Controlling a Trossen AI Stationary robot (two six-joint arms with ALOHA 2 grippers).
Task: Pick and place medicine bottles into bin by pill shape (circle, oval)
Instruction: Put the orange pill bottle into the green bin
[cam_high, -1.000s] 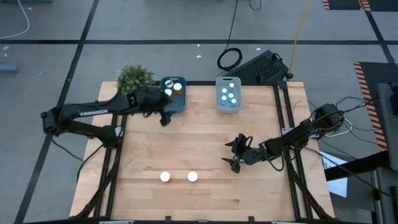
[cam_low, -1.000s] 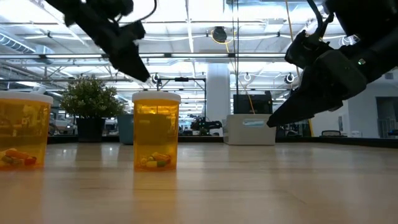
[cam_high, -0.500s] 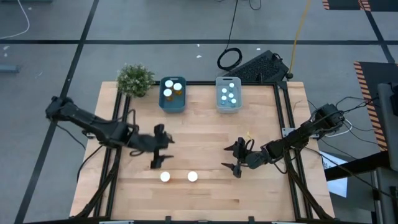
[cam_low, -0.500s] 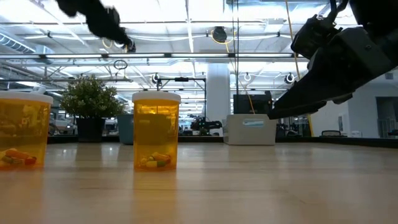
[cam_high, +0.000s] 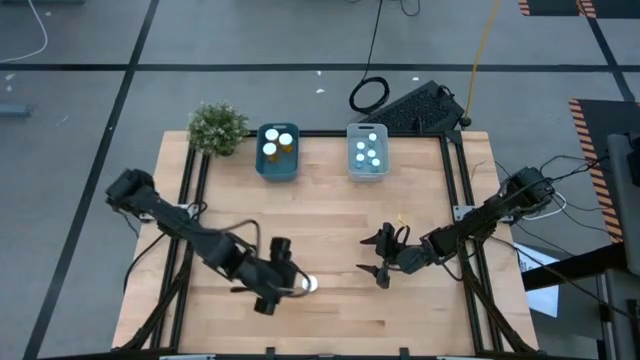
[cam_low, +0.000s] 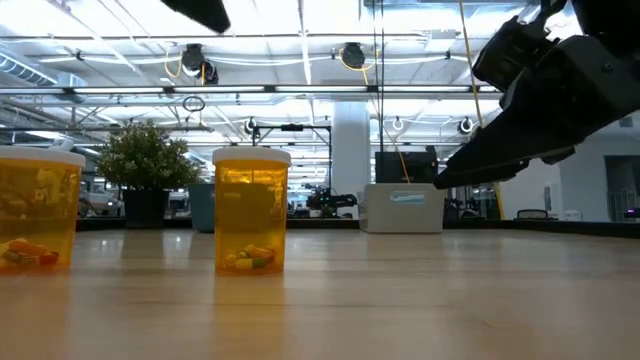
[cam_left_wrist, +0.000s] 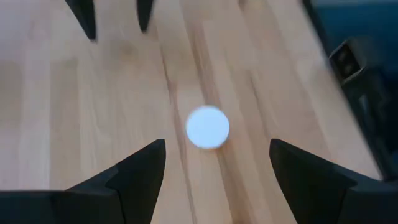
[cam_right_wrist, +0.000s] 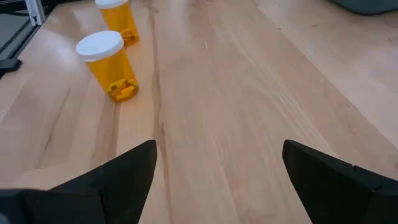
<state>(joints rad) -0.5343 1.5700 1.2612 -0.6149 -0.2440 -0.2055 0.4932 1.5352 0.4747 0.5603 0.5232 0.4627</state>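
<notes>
Left gripper hangs spread above the wooden table.

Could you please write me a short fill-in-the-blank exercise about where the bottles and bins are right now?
1. The dark blue bin holds ____ white-capped bottles.
2. The left gripper hovers with its fingers ____ above a white-capped amber bottle.
3. The right gripper is open and holds ____.
4. The leafy green potted plant stands beside the ____ bin, not the pale clear bin.

Missing words: three; open; nothing; dark blue
</notes>
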